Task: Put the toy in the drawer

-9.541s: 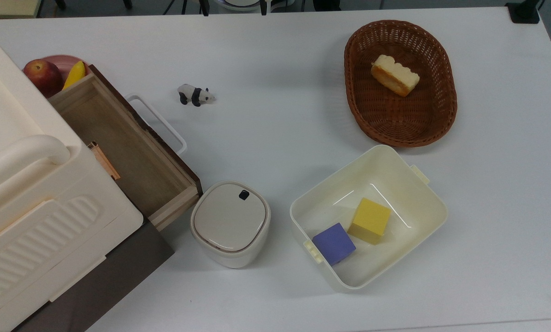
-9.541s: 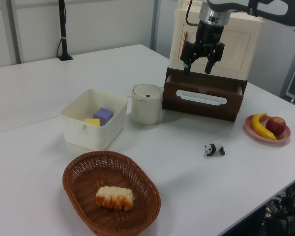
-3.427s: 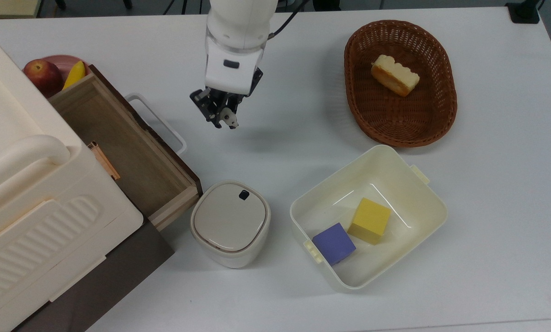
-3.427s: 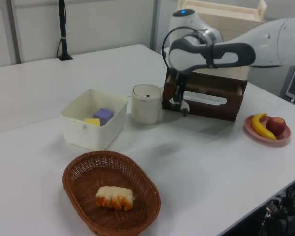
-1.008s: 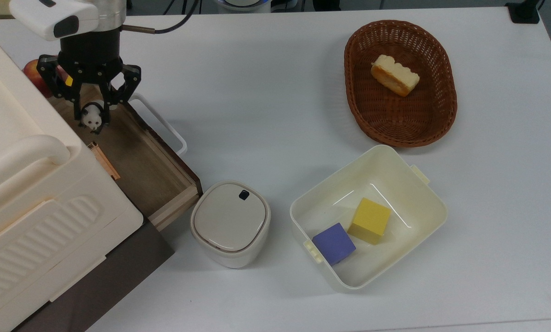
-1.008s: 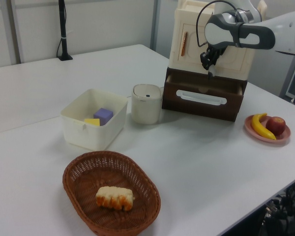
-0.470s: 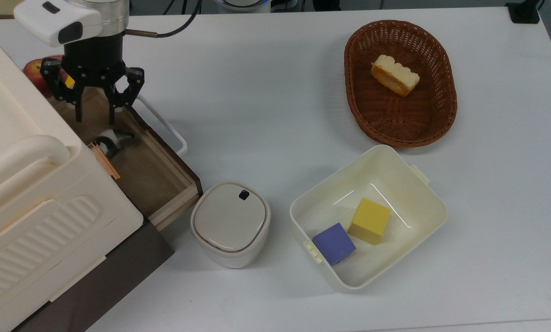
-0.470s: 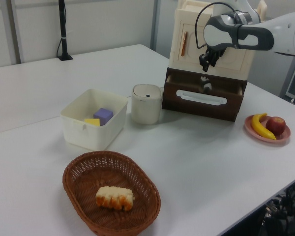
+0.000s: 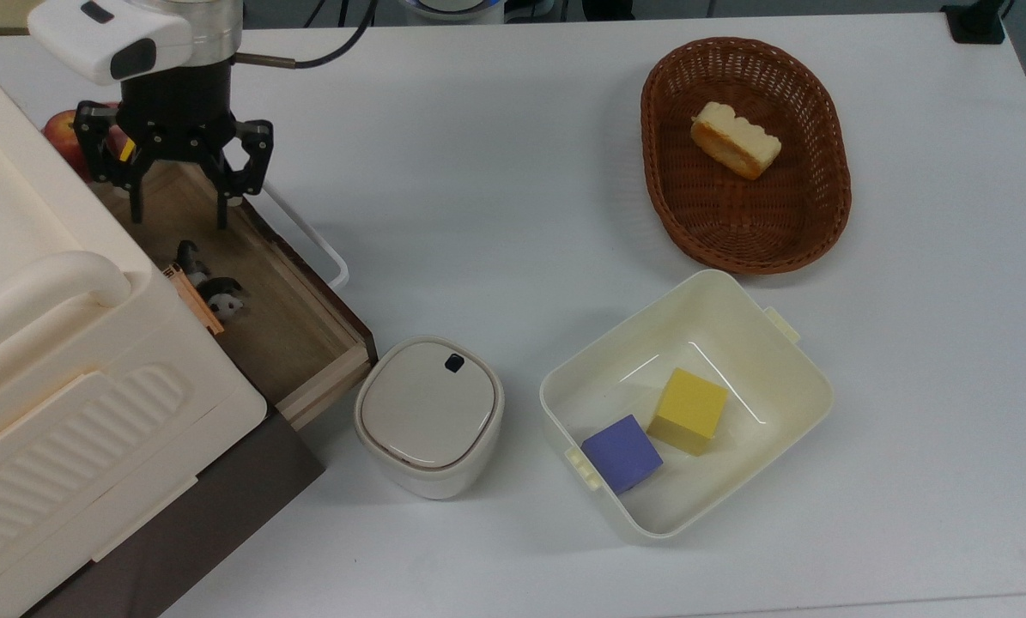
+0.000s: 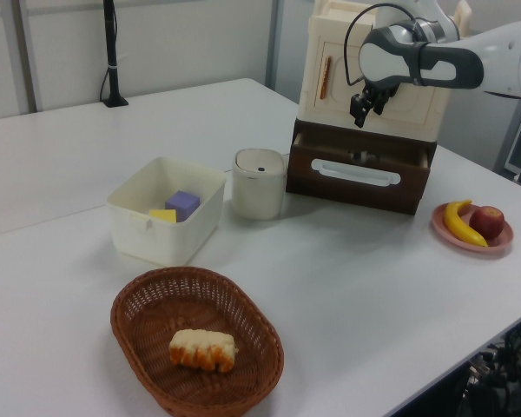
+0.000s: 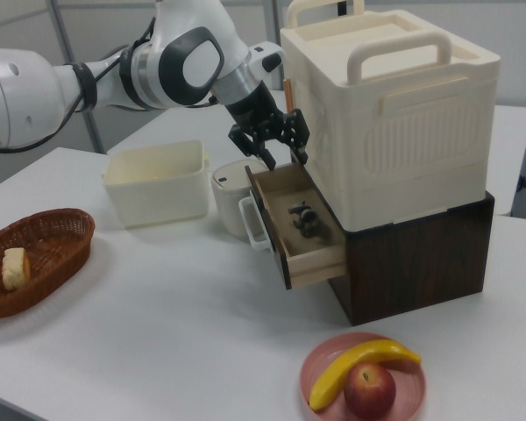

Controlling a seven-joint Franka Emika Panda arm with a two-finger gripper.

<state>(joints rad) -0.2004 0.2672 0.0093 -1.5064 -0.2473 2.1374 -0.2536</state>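
In the top view, the gripper (image 9: 178, 209) hung over the far end of the open drawer (image 9: 306, 330), jaws spread wide and empty, while the toy (image 9: 217, 287) lay on the drawer floor against the cream box (image 9: 66, 378). In the left view, the gripper (image 10: 360, 109) hovered above the drawer (image 10: 358, 176). In the right view, the toy (image 11: 305, 217) lay inside the drawer (image 11: 309, 259), below the gripper (image 11: 270, 151).

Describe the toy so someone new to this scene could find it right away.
Find the big cream box at the top view's left; a wooden drawer stands open beneath it. The toy lies on the drawer floor below the open gripper. It is a tiny black-and-white panda, the only animal figure here.
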